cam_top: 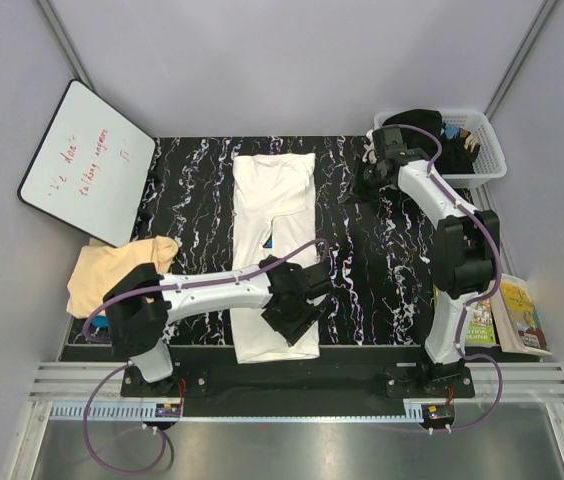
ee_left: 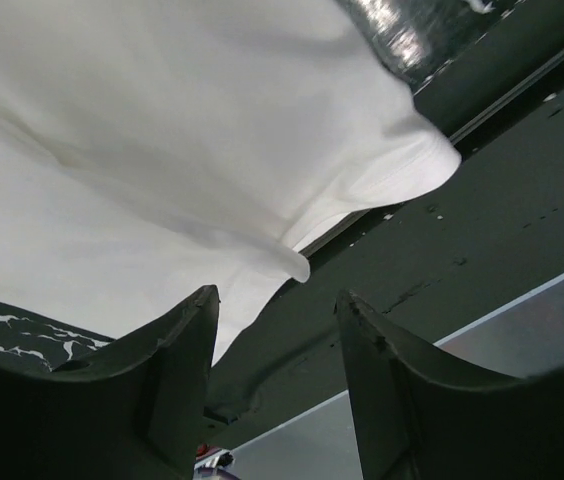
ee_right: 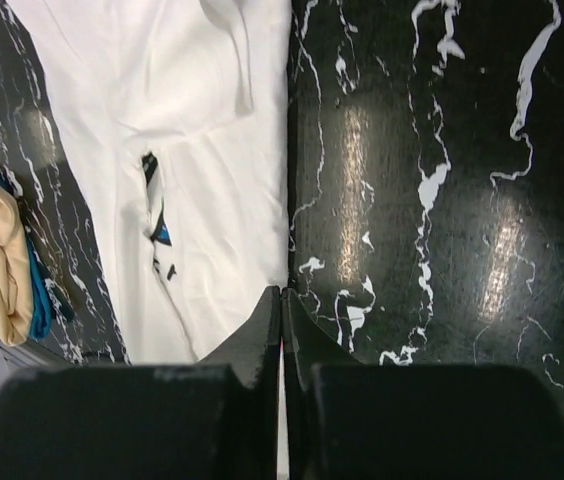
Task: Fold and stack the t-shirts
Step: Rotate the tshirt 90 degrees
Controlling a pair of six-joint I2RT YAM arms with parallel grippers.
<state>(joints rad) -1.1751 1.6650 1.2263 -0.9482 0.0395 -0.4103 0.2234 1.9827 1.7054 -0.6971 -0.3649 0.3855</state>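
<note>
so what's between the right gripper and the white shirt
Only bare black marbled tabletop separates the right gripper from the white shirt; the top view shows it.

Pale grey walls [cam_top: 292,60] on three sides. Black, white-veined table [cam_top: 192,190]. Whiteboard [cam_top: 87,160] far left, white basket [cam_top: 492,160] far right, books [cam_top: 517,310] near right.

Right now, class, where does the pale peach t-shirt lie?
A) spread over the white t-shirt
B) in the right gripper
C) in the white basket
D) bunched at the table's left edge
D: the pale peach t-shirt lies bunched at the left edge of the table, apart from the white t-shirt in the middle.
</note>
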